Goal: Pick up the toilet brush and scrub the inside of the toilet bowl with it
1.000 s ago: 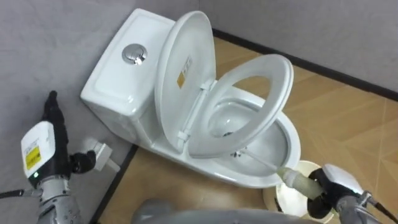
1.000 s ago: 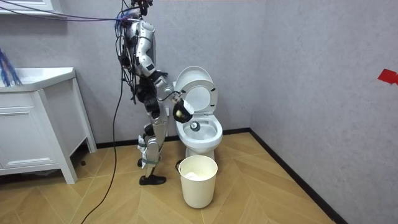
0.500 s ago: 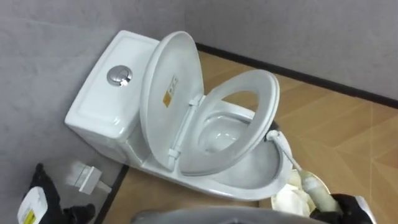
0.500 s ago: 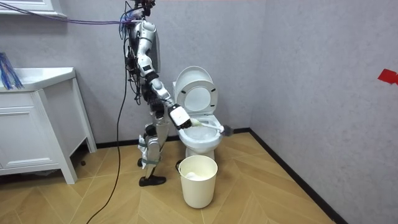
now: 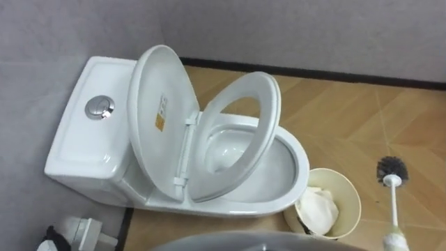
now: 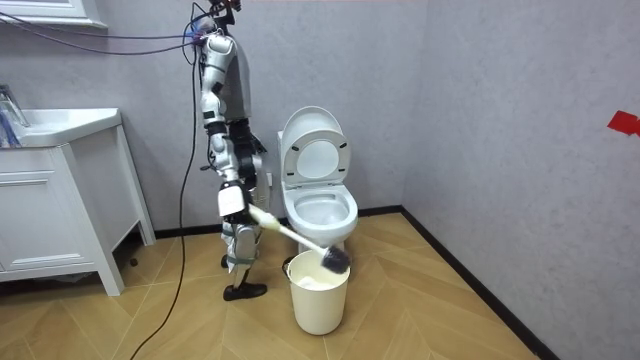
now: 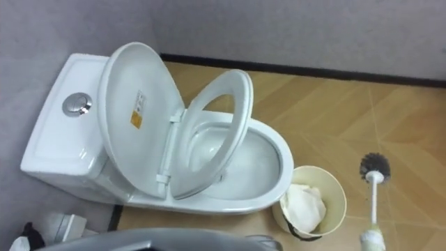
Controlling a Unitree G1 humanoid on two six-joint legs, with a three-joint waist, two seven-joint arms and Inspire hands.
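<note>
The white toilet (image 5: 296, 157) stands against the grey wall with its lid (image 5: 157, 111) and seat (image 5: 261, 104) both raised. The toilet brush (image 5: 391, 168) is out of the bowl, and its dark bristle head hangs over the floor just right of the bin (image 5: 348, 209). Its pale handle runs down to the lower right edge. In the room view my right hand (image 6: 232, 201) is shut on the handle at hip height, with the brush head (image 6: 335, 261) over the bin's rim (image 6: 320, 262). A dark bit of my left hand (image 5: 49, 237) shows in the lower left corner.
The bin holds a white bag. A water valve (image 5: 83, 229) sits on the wall beside the tank (image 5: 90, 146). A white vanity cabinet (image 6: 60, 200) stands at the room view's left. Open wooden floor lies right of the toilet.
The brush has come out of the bowl and swung right and down, over the bin. My right arm has lowered. The eye view has shifted, so the toilet sits further left.
</note>
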